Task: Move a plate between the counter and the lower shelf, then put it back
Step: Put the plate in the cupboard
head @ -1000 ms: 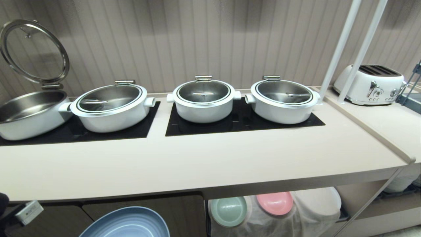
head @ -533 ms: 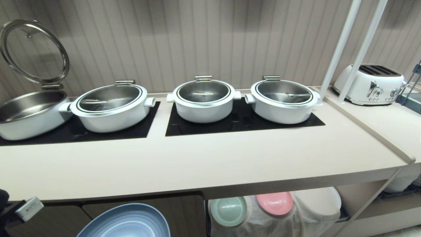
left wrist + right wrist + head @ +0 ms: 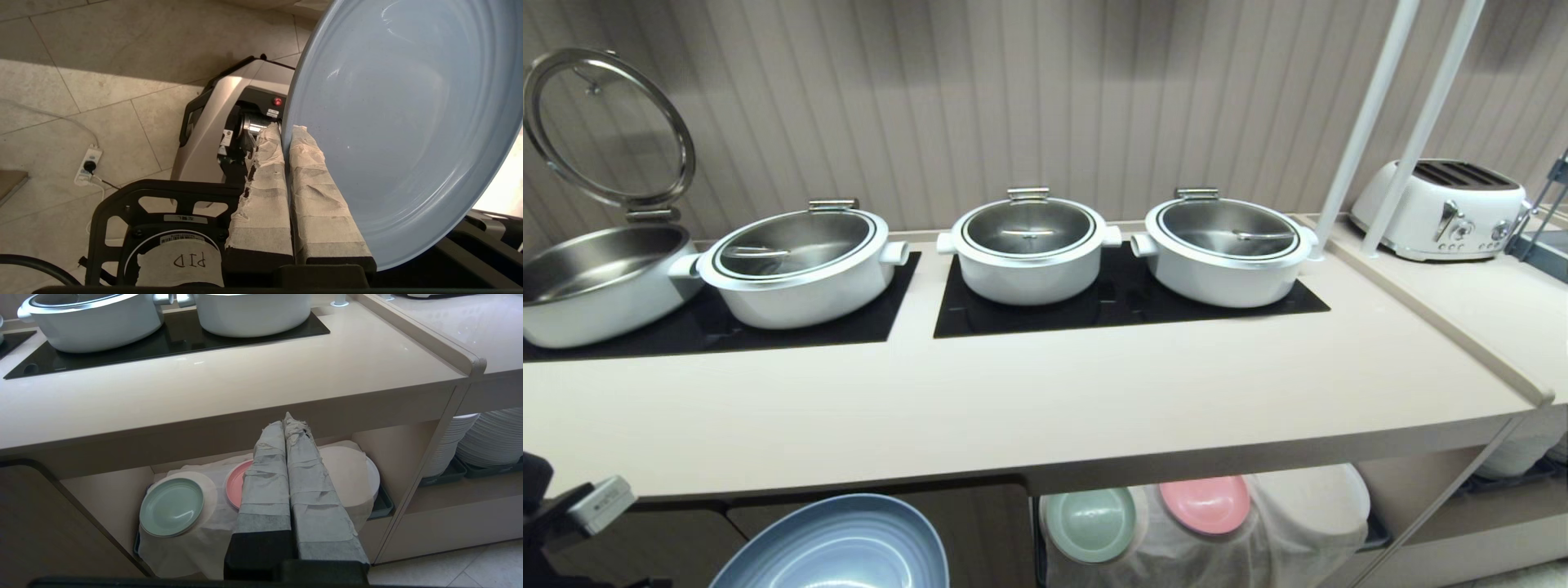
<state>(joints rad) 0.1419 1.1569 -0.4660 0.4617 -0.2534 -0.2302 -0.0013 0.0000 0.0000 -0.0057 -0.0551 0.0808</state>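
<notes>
Head view: the round light-blue matte plate (image 3: 837, 547) hangs below the thick front edge of the long beige table (image 3: 1013, 400), in front of the dark cabinet doors and well left of the lower shelf (image 3: 1347, 498), the lit recess where a mint-green plate (image 3: 1089, 524) and a pink plate (image 3: 1205, 504) lie on a draped white cloth (image 3: 1258, 547). The left tool (image 3: 286, 139) is clenched on the blue plate's rim, its two tape-wrapped fingers (image 3: 265, 192) pinching the edge so the plate stands tilted, its hollow face turned up toward the table edge. The right tool (image 3: 288, 420) hangs idle before the lower shelf with its fingers pressed together on nothing.

The step in hand appears to be carrying the plate up from below to the table top. To do it well, the plate's far rim should clear the thick front edge before it travels in over the table; rising too close risks knocking the rim on the underside. The grip is on one edge only, so the plate can swing or slip, and a slow, steady lift suits it. Level it before setting down, and land it on the bare beige strip in front of the black glass cooktop panels (image 3: 1127, 306), clear of the white lidded pots (image 3: 1029, 253).
</notes>
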